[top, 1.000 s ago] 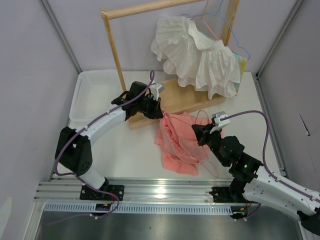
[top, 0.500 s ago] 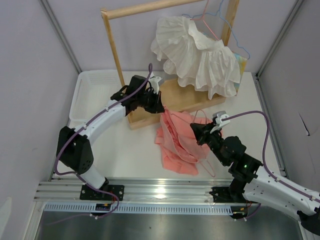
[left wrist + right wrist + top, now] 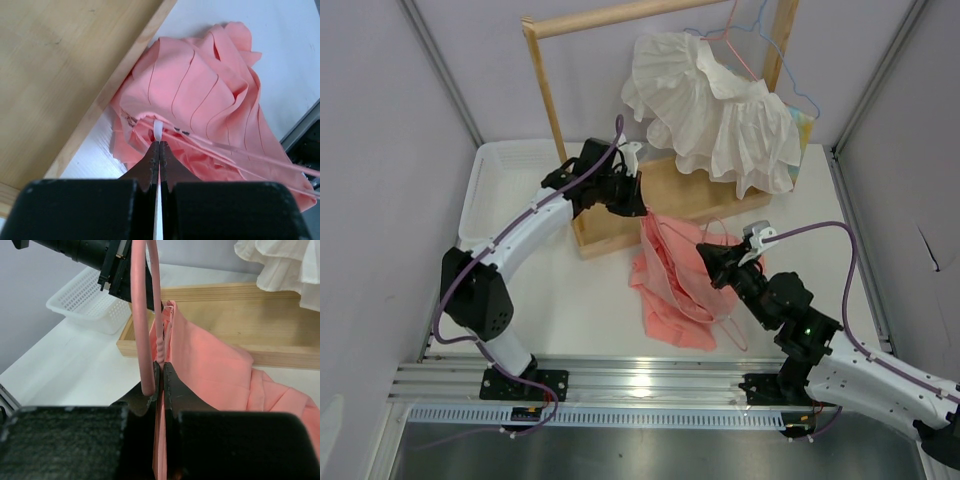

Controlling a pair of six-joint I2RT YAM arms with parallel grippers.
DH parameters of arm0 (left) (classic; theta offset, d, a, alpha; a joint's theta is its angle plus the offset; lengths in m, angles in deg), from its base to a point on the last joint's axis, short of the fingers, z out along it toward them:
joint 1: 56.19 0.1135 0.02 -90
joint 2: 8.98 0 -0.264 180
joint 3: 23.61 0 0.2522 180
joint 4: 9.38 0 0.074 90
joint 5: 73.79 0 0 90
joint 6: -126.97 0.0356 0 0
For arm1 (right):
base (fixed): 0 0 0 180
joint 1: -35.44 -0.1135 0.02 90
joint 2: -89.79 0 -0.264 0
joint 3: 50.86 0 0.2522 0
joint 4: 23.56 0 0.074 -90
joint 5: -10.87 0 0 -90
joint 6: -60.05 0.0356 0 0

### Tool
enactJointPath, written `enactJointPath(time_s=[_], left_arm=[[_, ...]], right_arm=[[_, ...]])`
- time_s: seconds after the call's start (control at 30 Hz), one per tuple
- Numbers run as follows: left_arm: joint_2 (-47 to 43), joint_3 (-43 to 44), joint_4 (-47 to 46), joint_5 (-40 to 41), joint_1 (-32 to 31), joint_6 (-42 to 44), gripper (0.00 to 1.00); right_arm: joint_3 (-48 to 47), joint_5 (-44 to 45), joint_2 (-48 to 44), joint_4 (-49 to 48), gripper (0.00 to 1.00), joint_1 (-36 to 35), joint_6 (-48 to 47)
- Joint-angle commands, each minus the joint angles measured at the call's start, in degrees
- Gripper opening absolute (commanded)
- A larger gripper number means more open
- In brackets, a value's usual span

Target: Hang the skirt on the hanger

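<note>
Your left hand (image 3: 159,146) has its fingers pressed tight together, pinching a little white loop (image 3: 158,131) at the top edge of the skirt (image 3: 200,95). That's right beside the front edge of the wooden rack base (image 3: 60,65).

From the top camera, that corner of the skirt is pulled up toward the left hand. The rest is a crumpled salmon heap on the worktop (image 3: 570,300), in front of the rack base and between your two arms.

Your right hand (image 3: 161,367) is clamped shut too, gripping the hanger (image 3: 140,315) on the twisted bit of wire at the neck. The wire rises straight up from the fingers, just beside the raised skirt edge. In the left wrist view, thin pink wires cross over the fabric.

The white basket (image 3: 505,185) sits at the far left of the worktop, and the white ruffled garment (image 3: 715,100) hangs up on the rack.
</note>
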Motion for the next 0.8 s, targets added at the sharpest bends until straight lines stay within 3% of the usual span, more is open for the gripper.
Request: enactJointPath(time_s=[0.0,0.43,0.77], left_arm=[[1.44,4.7,1.03,-1.37,0.76,-1.08,0.0],[2.94,1.37,-3.71,13.04,0.32,-2.49,0.0],[0.91,-7.24,-9.52,15.06,-0.56,-2.93,0.0]], right_arm=[[0.55,-0.64,-0.2,-8.07,0.0,0.09,-1.13],[1.52,-2.05,4.1,-11.86,0.0,1.06,-1.3],[2.13,-4.07,7.0,-13.7,0.0,3.17,-0.34]])
